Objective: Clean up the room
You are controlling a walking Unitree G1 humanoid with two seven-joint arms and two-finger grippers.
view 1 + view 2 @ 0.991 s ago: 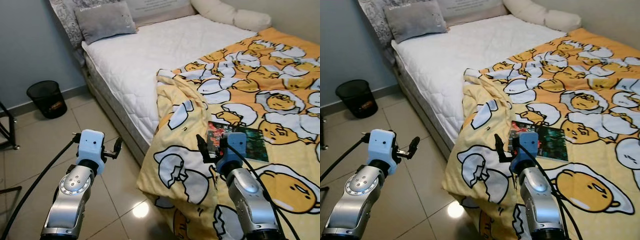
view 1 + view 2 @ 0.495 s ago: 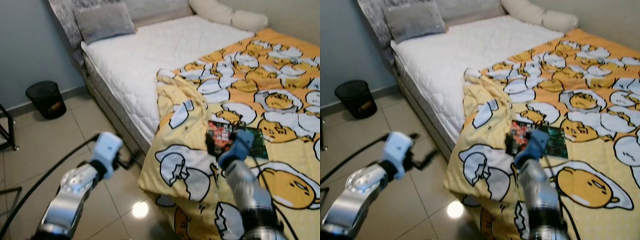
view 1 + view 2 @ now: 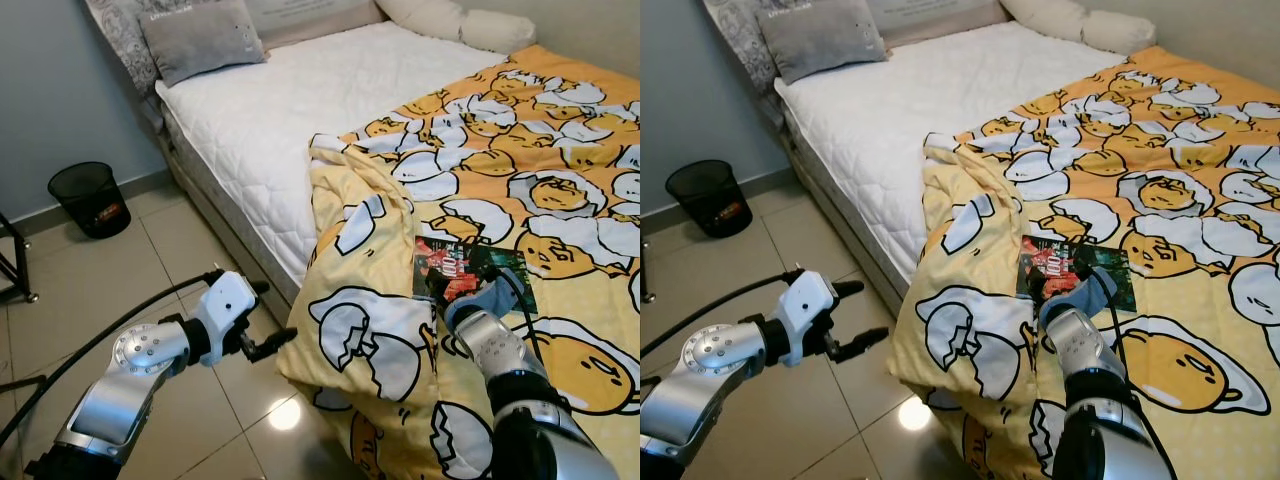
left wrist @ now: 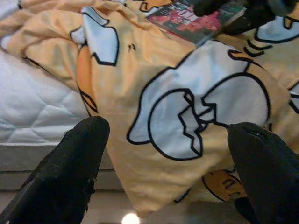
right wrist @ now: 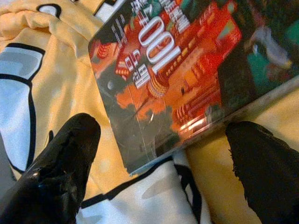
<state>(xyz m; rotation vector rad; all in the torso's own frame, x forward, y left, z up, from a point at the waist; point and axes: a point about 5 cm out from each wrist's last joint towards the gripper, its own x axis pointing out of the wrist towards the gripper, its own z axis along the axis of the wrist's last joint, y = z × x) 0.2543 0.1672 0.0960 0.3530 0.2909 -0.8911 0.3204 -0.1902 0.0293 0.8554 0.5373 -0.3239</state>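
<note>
a bed (image 3: 330, 90) with a white mattress takes up the far side of the room, and a yellow blanket (image 3: 520, 170) printed with egg cartoons covers its near half and spills over the bed's edge toward the tiled floor (image 3: 90, 290). a book (image 3: 470, 272) with a red and green cover lies flat on the blanket, near the bed's edge. the right end effector (image 5: 163, 158) is spread wide, its fingers (image 5: 60, 163) held above the blanket at either side of the book's near corner, not closed on it. the left end effector (image 3: 262, 320) is also wide open, held above the floor just beside the bed's edge where the blanket hangs. a grey pillow (image 3: 200, 38) lies at the head of the bed, and a black bin (image 3: 88, 197) stands on the floor well apart from the bed, by the wall.
</note>
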